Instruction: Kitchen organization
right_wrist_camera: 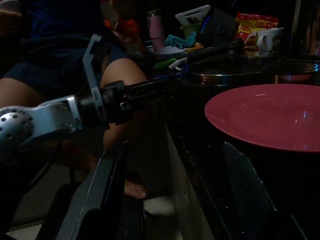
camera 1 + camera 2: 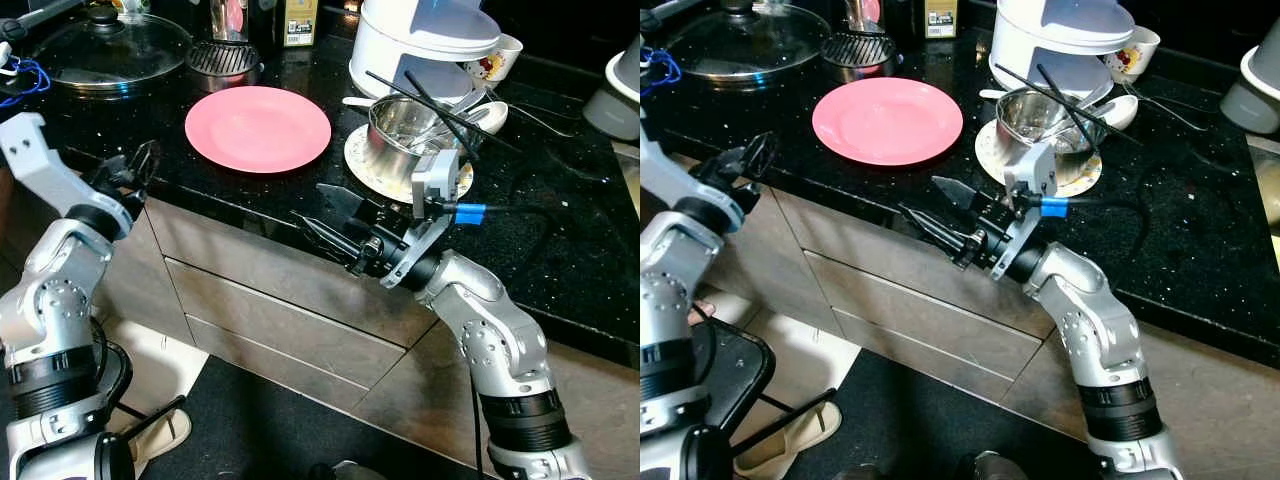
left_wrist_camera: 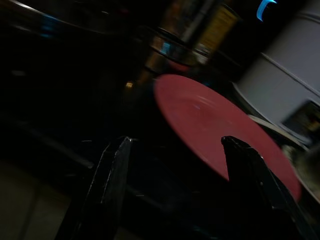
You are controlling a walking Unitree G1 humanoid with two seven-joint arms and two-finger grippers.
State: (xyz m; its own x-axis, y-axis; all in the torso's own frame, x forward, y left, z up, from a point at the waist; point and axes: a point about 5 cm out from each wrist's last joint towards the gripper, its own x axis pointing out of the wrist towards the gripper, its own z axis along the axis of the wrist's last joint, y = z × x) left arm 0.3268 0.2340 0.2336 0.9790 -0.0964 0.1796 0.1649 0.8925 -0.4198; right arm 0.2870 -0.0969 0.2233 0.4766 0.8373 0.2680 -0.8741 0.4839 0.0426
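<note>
Approaching the round pink plate [image 2: 258, 128] lying flat on the black speckled countertop [image 2: 560, 240], with left gripper [image 2: 140, 165] and right gripper [image 2: 325, 215] both spread empty at the counter edge, needing closing in on opposite rims.

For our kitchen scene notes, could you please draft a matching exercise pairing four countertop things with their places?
Things:
1. pink plate
2. steel pot
3. glass lid
4. right gripper

Places:
A. far left of the countertop
B. on a white patterned plate, chopsticks across it
C. at the counter's front edge, below the pot
D. flat between the lid and the pot

Pairs: 1-D, 2-B, 3-A, 4-C
</note>
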